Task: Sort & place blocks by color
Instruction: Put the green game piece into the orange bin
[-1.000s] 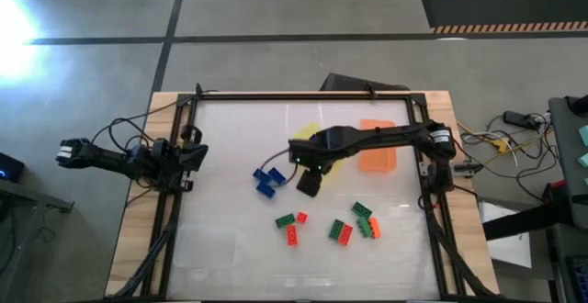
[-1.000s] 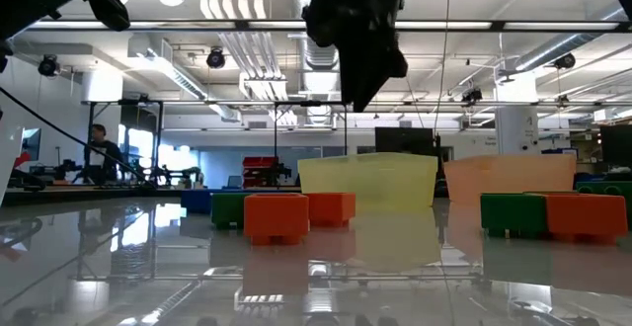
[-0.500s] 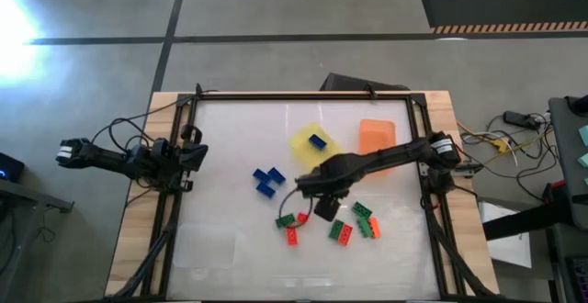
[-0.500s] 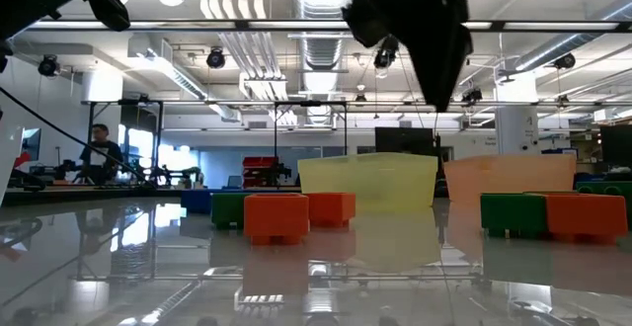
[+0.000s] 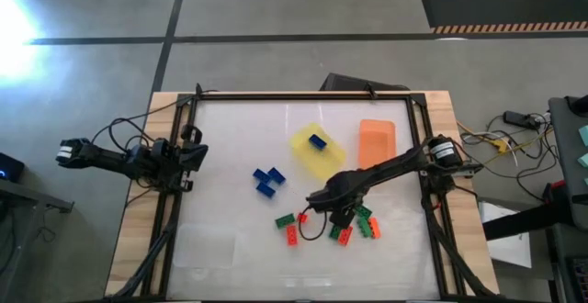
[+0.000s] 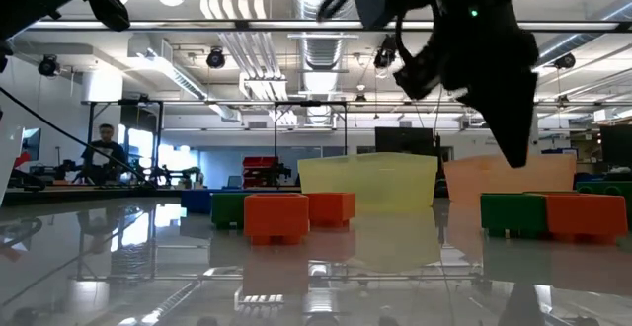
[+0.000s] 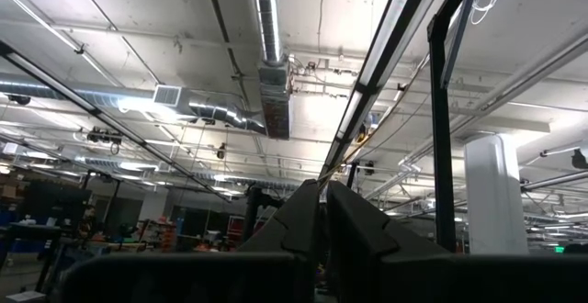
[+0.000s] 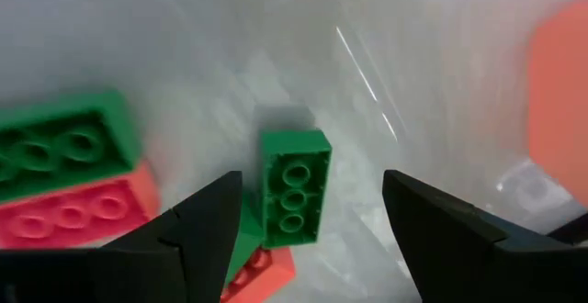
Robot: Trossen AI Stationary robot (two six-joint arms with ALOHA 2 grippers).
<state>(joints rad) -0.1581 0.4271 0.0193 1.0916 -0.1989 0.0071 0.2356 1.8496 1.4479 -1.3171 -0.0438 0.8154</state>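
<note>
A small green studded plastic brick [image 8: 294,187] lies flat on the white table top [image 5: 230,138], framed between the wide-open fingers of the right gripper [image 8: 308,239], which hold nothing. In the high view it belongs to the cluster of green and red-orange bricks [image 5: 354,225] at lower centre-right, where the right gripper [image 5: 342,213] hangs over them; in the wrist view a second green brick [image 8: 55,147] sits on a red-orange brick [image 8: 73,213] just beside it. Three blue bricks [image 5: 268,180] sit left of centre, close together, and one blue brick [image 5: 318,141] already rests in the yellow plastic tray [image 5: 303,156]; the orange plastic tray [image 5: 375,143] to its right looks bare. The step in hand seems to be picking a green brick: next, descend squarely and close across its narrow sides without nudging its neighbours. The left gripper [image 7: 322,213], parked at the table's left edge, points at the ceiling with its fingers together.
</note>
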